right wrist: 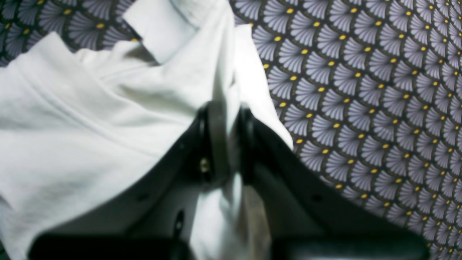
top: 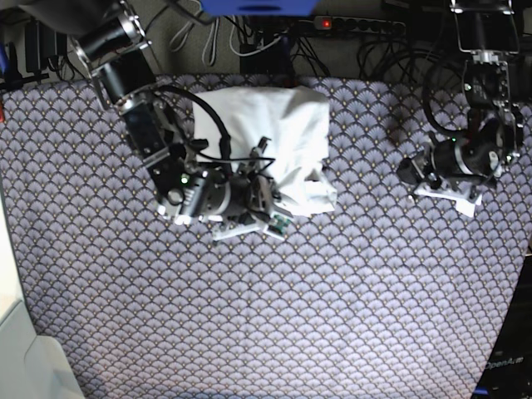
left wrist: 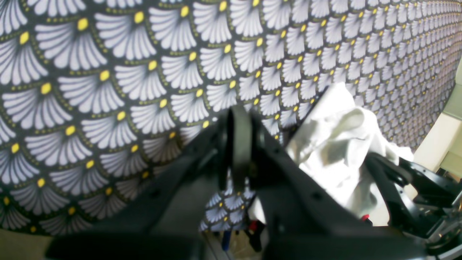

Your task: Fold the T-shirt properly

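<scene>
Cloth fills the nip of the right gripper (right wrist: 225, 141), whose jaws are pinched on a bunched edge of the T-shirt (top: 274, 137), probably so that flap can be drawn across for a fold. The white shirt lies crumpled near the far edge of the patterned tablecloth (top: 332, 299). Well apart, the left gripper (left wrist: 238, 144) hangs pressed together and empty over bare pattern, seemingly kept clear.

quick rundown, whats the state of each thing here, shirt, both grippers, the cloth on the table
T-shirt: partly folded, bunched at one edge, lying on the tablecloth
right gripper: shut on a pinch of the T-shirt's edge
left gripper: shut, holding nothing, off to the side of the T-shirt
tablecloth: spread flat over the table
</scene>
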Controlling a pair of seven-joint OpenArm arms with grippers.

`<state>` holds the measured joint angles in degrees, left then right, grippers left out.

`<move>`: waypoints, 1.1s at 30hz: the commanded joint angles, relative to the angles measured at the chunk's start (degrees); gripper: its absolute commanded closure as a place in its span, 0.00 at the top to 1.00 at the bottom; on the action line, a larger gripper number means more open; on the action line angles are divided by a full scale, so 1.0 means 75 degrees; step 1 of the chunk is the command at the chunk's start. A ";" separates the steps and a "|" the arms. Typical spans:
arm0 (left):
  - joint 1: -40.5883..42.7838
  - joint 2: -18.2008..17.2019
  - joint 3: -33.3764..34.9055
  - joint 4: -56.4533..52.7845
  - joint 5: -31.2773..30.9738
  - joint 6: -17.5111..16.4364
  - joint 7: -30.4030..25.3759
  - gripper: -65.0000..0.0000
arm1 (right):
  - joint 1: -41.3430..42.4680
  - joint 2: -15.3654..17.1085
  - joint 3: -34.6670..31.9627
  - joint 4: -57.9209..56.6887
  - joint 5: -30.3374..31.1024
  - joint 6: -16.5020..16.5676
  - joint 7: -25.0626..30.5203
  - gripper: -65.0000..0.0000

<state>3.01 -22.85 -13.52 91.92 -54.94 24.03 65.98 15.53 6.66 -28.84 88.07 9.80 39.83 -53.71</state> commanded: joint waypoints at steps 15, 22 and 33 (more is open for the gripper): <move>-0.0078 -0.0124 -0.0032 0.0151 -0.0171 0.0025 -0.0011 0.00 | 0.0432 0.0080 0.0405 0.0113 0.0023 0.0022 0.0170 0.00; -0.0067 0.0064 -0.0032 0.0151 -0.0171 0.0025 -0.0011 0.00 | 0.0350 0.0068 0.0640 -0.0250 0.0023 0.0022 0.0170 0.00; -0.0114 0.0157 -0.0067 0.0105 -0.0171 0.0037 -0.0011 0.00 | 0.0139 0.0033 0.0546 -0.0461 0.0047 0.0022 0.0170 0.00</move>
<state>2.98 -20.97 -13.61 91.92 -54.94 24.05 65.91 15.40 7.07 -24.69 83.64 9.37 39.97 -52.86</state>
